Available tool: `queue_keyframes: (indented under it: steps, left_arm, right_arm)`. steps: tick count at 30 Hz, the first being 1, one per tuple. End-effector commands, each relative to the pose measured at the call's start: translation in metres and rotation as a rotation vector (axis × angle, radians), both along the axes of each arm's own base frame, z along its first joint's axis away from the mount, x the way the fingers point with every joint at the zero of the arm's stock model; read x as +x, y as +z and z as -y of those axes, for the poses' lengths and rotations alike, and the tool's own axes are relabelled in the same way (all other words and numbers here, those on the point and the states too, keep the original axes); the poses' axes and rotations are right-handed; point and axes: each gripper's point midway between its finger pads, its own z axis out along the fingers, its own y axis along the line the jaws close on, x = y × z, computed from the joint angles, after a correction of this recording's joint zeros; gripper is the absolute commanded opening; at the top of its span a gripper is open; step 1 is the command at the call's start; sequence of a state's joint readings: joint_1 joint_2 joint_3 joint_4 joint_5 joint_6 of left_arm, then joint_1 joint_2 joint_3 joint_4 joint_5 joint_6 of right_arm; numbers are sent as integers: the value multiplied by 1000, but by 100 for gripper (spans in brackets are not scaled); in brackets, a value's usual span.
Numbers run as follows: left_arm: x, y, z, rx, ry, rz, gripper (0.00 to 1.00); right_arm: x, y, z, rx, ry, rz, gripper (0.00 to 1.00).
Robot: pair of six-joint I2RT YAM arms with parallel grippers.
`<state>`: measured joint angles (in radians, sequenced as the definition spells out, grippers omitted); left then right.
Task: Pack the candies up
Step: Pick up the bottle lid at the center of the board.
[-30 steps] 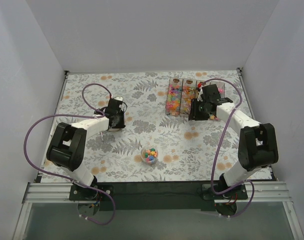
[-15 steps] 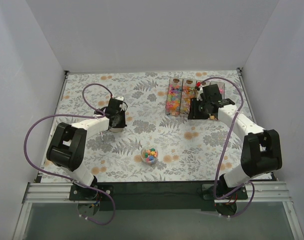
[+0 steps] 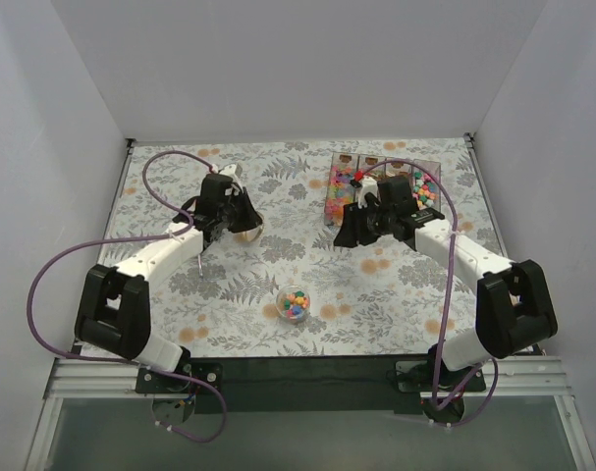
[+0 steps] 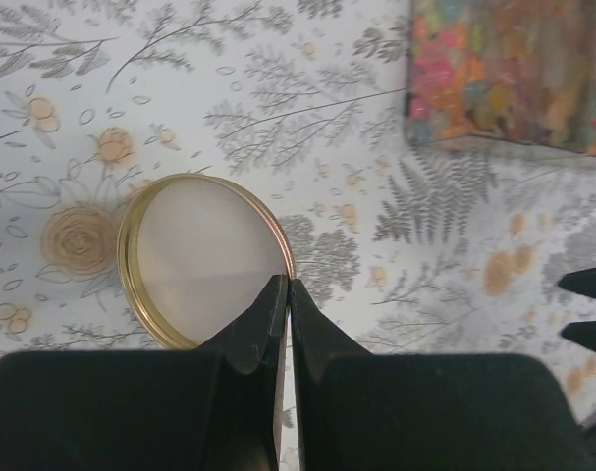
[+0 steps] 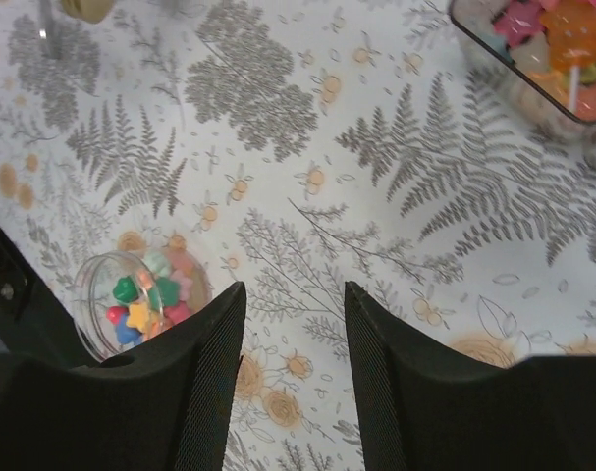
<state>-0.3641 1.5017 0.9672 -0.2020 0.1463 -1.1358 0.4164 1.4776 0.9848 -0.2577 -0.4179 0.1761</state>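
Note:
The candies (image 3: 294,303) fill a small clear jar at front centre; they also show in the right wrist view (image 5: 145,299). More candies fill clear boxes (image 3: 340,193) at the back right, which also show in the left wrist view (image 4: 504,74). My left gripper (image 3: 241,216) is shut, its tips (image 4: 288,285) on the right rim of a gold-rimmed jar lid (image 4: 204,260), which shows beside it from above (image 3: 251,225). My right gripper (image 3: 347,236) is open and empty (image 5: 293,294). It hangs over bare cloth, right of the jar and in front of the boxes.
The fern-print cloth (image 3: 425,285) covers the table, with white walls on three sides. An open box of larger sweets (image 3: 423,188) stands at the back right and shows in the right wrist view (image 5: 543,49). A thin metal pin (image 3: 199,265) stands front left.
My left gripper has moved back and slightly right, and the lid now shows beside it. My right gripper has moved left from the boxes and now points left.

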Motion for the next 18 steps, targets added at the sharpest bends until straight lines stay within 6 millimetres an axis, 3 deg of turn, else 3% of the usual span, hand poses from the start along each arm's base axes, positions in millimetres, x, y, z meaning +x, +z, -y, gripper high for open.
queue_keyframes:
  steps: [1,9,12,14,16,17,18]
  left_arm:
    - [-1,54,23,-172,-26,60,0]
    - [-12,101,51,-404,-94,75,0]
    - [-17,116,58,-484,-100,63,0]
    - [-20,124,60,-531,-91,48,0]
    - [-21,136,62,-567,-102,69,0]
    - [-21,138,63,-582,-92,58,0]
    - [-21,140,63,-588,-90,58,0]
  right_arm:
    - [-1,46,-34,175,140,165,52]
    - [-8,81,-63,387,233,234,57]
    - [-3,96,-67,432,246,299,68]
    - [1,100,-71,446,256,307,69]
    - [5,110,-76,463,278,328,85]
    - [5,110,-78,473,297,319,85]
    - [8,116,-81,481,310,333,98]
